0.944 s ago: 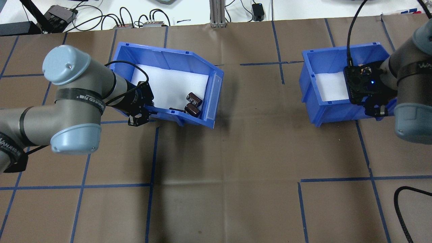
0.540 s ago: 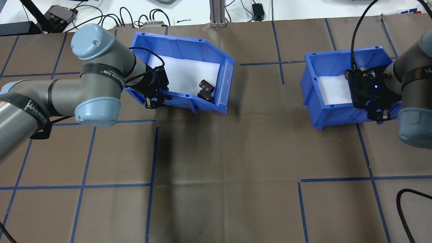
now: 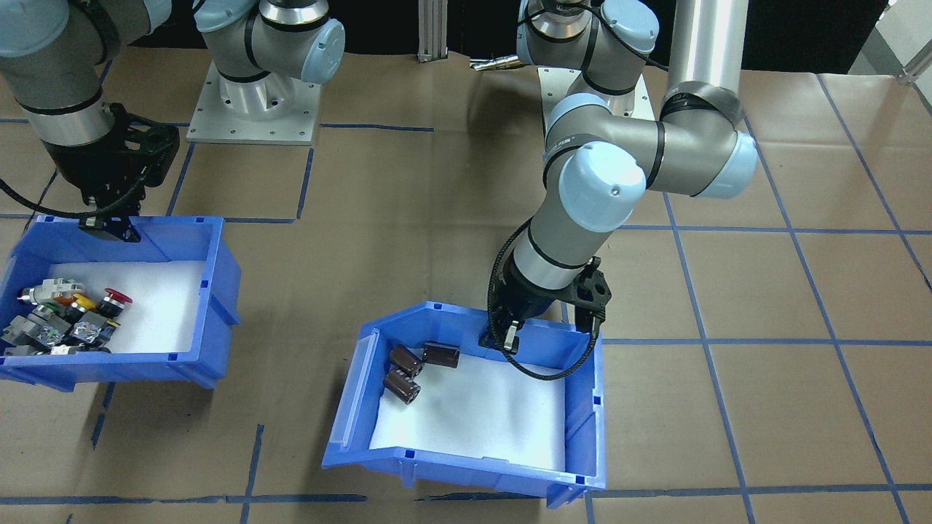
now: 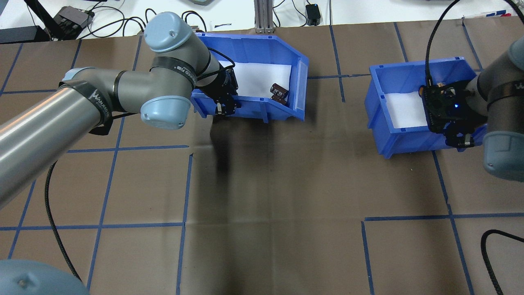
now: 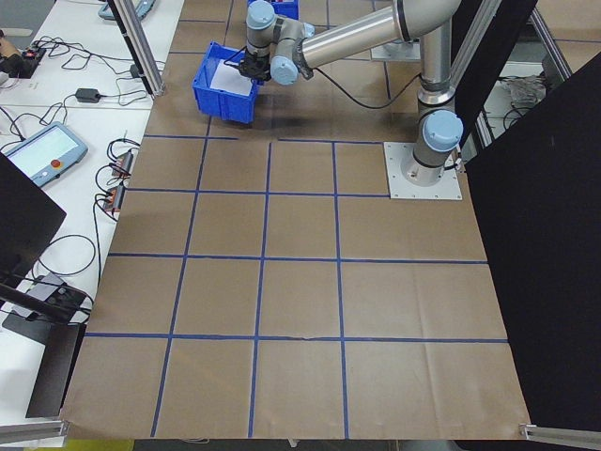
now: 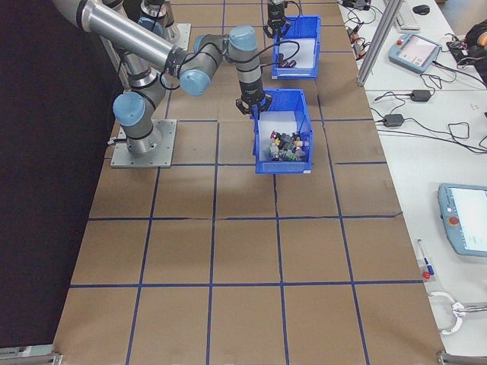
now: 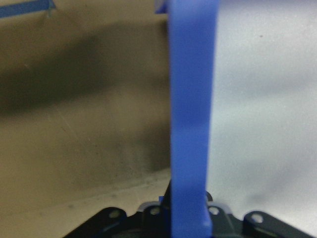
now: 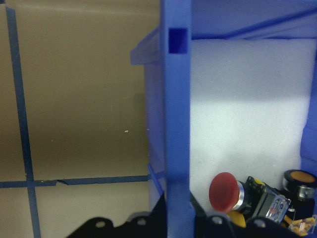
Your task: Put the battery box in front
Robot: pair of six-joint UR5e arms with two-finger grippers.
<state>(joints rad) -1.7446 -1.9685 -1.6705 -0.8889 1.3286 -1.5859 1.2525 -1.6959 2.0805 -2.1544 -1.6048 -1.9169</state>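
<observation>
Table (image 4: 262, 184): flat top covered in brown paper, marked into large squares by blue tape lines (image 4: 106, 192); creases show in the paper.

Resting directly on it, except the two bins, which the grippers hold above it:
- Battery box (image 4: 262, 51), blue plastic bin with a white foam floor, at the table's far edge in the overhead view; its sloped-cut side faces the second bin.
- Second blue bin (image 4: 393, 135), well apart from the battery box, to its right in the overhead view and slightly nearer the robot.
- Two grey arm base plates (image 3: 251, 109), across the table from the battery box, seen in the front-facing view.
</observation>
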